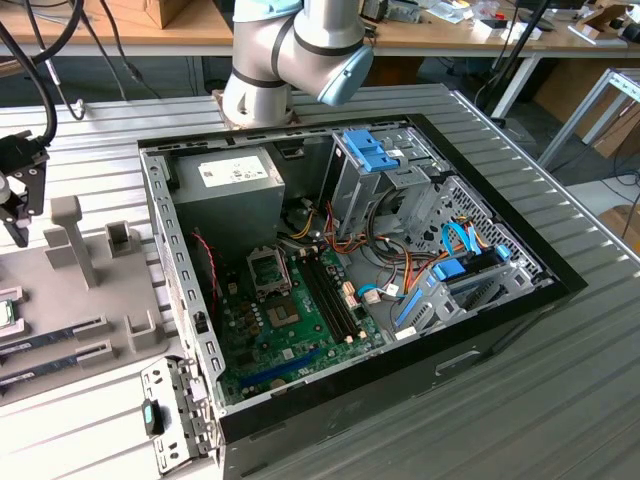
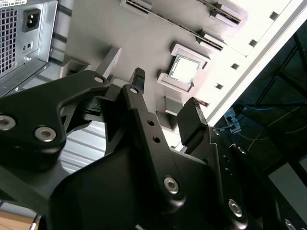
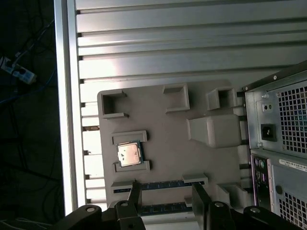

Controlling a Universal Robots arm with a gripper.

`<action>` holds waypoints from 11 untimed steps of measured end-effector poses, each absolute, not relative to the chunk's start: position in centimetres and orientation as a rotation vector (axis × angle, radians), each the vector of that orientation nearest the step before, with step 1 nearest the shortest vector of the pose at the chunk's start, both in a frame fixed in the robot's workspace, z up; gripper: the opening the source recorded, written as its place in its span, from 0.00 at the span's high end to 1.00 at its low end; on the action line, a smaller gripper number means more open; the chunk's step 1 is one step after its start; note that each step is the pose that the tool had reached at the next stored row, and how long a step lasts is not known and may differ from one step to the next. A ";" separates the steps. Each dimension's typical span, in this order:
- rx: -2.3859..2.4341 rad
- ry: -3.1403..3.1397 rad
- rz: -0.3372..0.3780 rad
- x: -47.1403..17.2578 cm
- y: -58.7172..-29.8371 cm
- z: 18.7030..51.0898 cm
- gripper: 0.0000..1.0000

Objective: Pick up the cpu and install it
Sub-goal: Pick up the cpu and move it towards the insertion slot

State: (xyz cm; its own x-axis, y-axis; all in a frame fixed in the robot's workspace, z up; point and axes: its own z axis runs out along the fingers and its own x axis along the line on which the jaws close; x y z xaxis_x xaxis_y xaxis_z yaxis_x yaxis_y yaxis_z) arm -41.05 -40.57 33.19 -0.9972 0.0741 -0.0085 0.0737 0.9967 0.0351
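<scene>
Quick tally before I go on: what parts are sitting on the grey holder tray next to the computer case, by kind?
cpu: 1
memory sticks: 2
Total on the tray: 3

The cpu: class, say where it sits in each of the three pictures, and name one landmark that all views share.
Exterior view: the cpu lies at the exterior view's far left edge, on the grey holder plate.
First wrist view: the cpu sits in a framed pocket of that plate.
Second wrist view: the cpu sits in the same framed pocket.
Shared landmark: the grey holder plate.
</scene>
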 end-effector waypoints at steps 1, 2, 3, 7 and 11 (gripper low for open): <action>0.116 3.129 0.054 -41.1 -40.6 33.2 0.46; 0.116 3.129 0.054 -41.1 -40.6 33.2 0.46; 0.116 3.129 0.054 -41.0 -40.6 33.1 0.46; 0.116 3.129 0.054 -41.1 -40.6 32.9 0.46; 0.116 3.129 0.054 -41.1 -40.6 32.8 0.46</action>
